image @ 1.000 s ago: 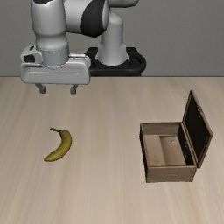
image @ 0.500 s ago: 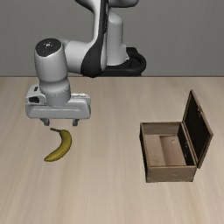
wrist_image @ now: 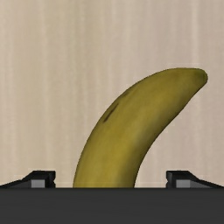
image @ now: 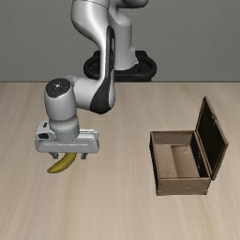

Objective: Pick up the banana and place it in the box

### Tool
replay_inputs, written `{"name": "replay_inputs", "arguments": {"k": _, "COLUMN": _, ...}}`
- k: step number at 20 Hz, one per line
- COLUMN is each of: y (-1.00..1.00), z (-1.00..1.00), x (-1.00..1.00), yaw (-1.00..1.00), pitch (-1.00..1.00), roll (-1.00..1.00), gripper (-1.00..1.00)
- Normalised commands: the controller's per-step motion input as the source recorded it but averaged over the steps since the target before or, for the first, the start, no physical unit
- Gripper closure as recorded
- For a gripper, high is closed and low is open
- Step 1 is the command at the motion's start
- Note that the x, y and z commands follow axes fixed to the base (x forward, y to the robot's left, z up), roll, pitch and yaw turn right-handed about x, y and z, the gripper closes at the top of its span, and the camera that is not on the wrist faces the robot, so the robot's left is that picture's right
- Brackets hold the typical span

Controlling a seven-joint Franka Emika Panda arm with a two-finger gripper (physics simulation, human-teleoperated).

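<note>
Gripper (wrist_image: 112,179) open wide, one finger (wrist_image: 40,179) on each side of the banana (wrist_image: 131,122). A strip of bare table (wrist_image: 52,70) between each tip and the peel, so apparently no touch on either side, though hard to tell at the very tips. Yellow-green peel with a faint dark fleck, broad between the fingers, curving and tapering away from them. Flat on pale wood grain.

In the exterior view, hand down low on the table, right over the banana, covering most of it. One yellow end just visible beneath the fingers. Well apart, toward the exterior view's right, a brown wooden box (image: 183,185), with lid (image: 213,141) standing up at its far side and nothing visible inside. Banana still outside the box. Farther back, at the table's far edge, the dark robot base (image: 122,67), with the arm bending down from it to the hand.
</note>
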Motion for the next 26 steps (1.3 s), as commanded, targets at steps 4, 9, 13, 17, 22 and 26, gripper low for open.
{"name": "replay_inputs", "arguments": {"k": 4, "y": 0.0, "z": -0.25, "x": 0.0, "yaw": 0.0, "pitch": 0.0, "roll": 0.0, "gripper": 1.0}}
{"name": "replay_inputs", "arguments": {"k": 9, "y": 0.0, "z": 0.0, "x": 0.0, "yaw": 0.0, "pitch": 0.0, "roll": 0.0, "gripper": 1.0}}
{"name": "replay_inputs", "arguments": {"k": 13, "y": 0.0, "z": 0.75, "x": 0.0, "yaw": 0.0, "pitch": 0.0, "roll": 0.0, "gripper": 1.0}}
{"name": "replay_inputs", "arguments": {"k": 17, "y": 0.0, "z": 1.0, "x": 0.0, "yaw": 0.0, "pitch": 0.0, "roll": 0.0, "gripper": 1.0}}
{"name": "replay_inputs", "arguments": {"k": 22, "y": 0.0, "z": 1.0, "x": 0.0, "yaw": 0.0, "pitch": 0.0, "roll": 0.0, "gripper": 1.0}}
{"name": "replay_inputs", "arguments": {"k": 26, "y": 0.0, "z": 1.0, "x": 0.0, "yaw": 0.0, "pitch": 0.0, "roll": 0.0, "gripper": 1.0}}
